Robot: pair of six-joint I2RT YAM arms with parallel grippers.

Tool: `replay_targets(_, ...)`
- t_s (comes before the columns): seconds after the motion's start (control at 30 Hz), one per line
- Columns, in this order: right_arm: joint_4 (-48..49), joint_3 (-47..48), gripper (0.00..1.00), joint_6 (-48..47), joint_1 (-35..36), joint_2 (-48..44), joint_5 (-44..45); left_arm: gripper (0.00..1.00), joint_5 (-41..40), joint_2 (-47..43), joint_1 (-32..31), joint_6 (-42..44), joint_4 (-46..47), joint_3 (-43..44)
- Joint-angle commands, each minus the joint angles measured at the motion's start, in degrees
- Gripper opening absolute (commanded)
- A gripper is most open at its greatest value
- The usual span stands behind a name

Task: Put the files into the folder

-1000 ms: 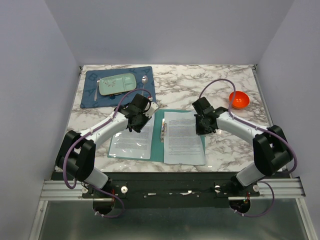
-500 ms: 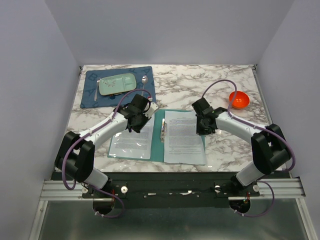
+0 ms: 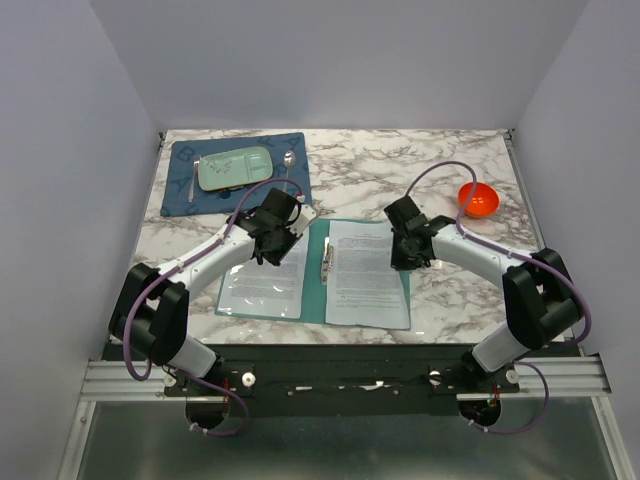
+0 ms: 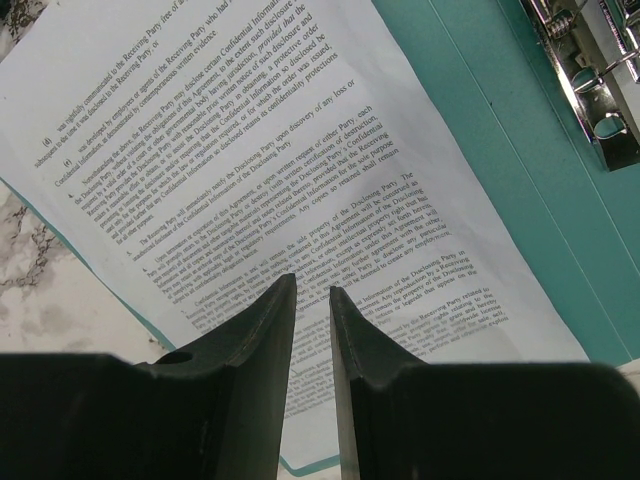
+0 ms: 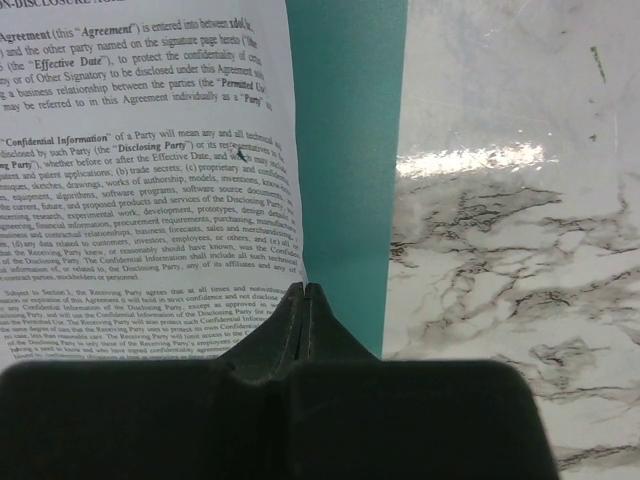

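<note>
Flanking the work area are a few bystanders. At the far left lies a dark blue placemat (image 3: 180,197) carrying one pale green tray (image 3: 206,181), with one spoon (image 3: 289,160) just right of the tray. One orange bowl (image 3: 478,199) sits at the far right on the marble table (image 3: 460,300). All of them are well apart from the folder (image 3: 315,296), and none blocks either arm.

That single teal folder lies open and flat in the middle of the table, its metal clip (image 3: 326,258) running along the spine. Two files are counted, both white pages of small black print. The left sheet (image 3: 262,285) lies on the folder's left half. The right sheet (image 3: 368,290) lies on the right half, with its near edge reaching past the folder's near edge. A strip of teal shows beyond the right sheet's right edge.

The left gripper (image 4: 312,286) hovers over the left sheet. Its fingers are drawn almost together, leaving only a thin slit with nothing caught in it. The clip is off to its right.

The right gripper (image 5: 307,290) has its fingers pressed fully together, clamped on the right sheet. Its tip sits at the right sheet's right edge, where paper meets the teal strip.
</note>
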Motion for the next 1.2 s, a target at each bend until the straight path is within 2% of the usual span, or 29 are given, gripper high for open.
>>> replay_targets(0.0,3.6,-2.2,0.01,2.6,0.0,-0.7,-4.3,0.34,-0.3,-2.0,-0.2,0.4,0.5,-0.7)
replay_targets(0.3,3.7,-2.2,0.01,2.2,0.0,-1.0,-4.5,0.34,-0.2,-2.1,-0.2,0.7,0.7,-1.1)
replay_targets(0.63,1.5,-1.4,0.01,1.6,-0.2,-1.6,1.1,0.34,-0.3,-2.4,-0.2,1.0,0.5,-1.2)
replay_targets(1.17,3.4,0.0,0.01,-1.6,-1.7,-1.6,-2.1,0.34,-0.6,-2.6,-0.2,1.1,0.4,-1.0)
